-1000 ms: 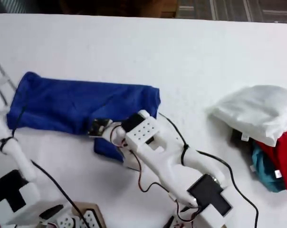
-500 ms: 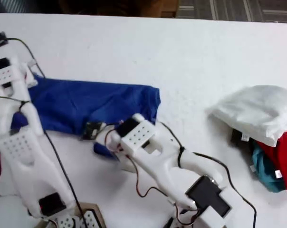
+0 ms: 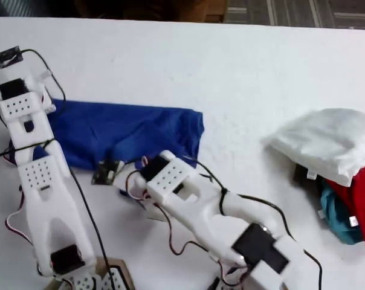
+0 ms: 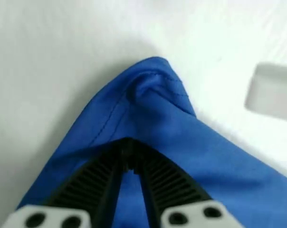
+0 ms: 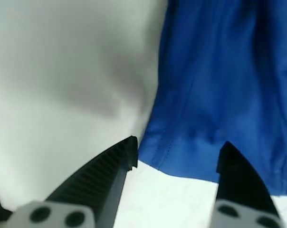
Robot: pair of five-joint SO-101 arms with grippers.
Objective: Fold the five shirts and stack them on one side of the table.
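Blue shirt (image 3: 128,130) lies part-folded on the table's (image 3: 231,60) left half, other shirts (image 3: 327,145) heaped at its right edge. Left gripper (image 4: 128,164) clamps its far-left corner; right gripper (image 5: 179,147), jaws apart, straddles the near hem, apparently readying a fold.

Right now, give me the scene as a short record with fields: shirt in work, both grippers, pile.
shirt in work: blue shirt, lying as a long strip on the table
left gripper: shut on a corner of the blue shirt
right gripper: open, fingers astride the blue shirt's edge
pile: white shirt on top of a red shirt and a teal shirt, at one side of the table
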